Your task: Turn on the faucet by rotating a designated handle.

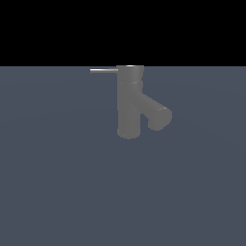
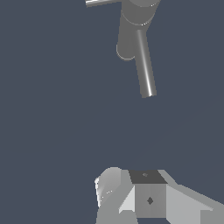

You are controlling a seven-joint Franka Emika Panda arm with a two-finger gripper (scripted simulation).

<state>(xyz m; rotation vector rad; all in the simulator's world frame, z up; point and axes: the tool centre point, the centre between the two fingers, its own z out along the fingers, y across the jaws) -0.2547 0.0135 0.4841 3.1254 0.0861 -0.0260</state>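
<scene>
The faucet (image 1: 129, 103) is a dull grey upright cylinder with a thick spout (image 1: 157, 114) branching down toward the exterior view's right. The handle (image 1: 104, 70), a thin silver rod, sticks out level from the top cap toward the exterior view's left. The wrist view looks down on the faucet (image 2: 131, 30), with the handle (image 2: 100, 2) cut by the picture's edge. A brighter, thicker silver rod (image 2: 146, 65) also runs out from under the cap. My gripper (image 2: 144, 179) shows only as pale blocks at the frame's edge, well apart from the faucet. It holds nothing.
A flat blue-grey floor (image 1: 57, 182) spreads around the faucet, with black background above it. The arm does not appear in the exterior view.
</scene>
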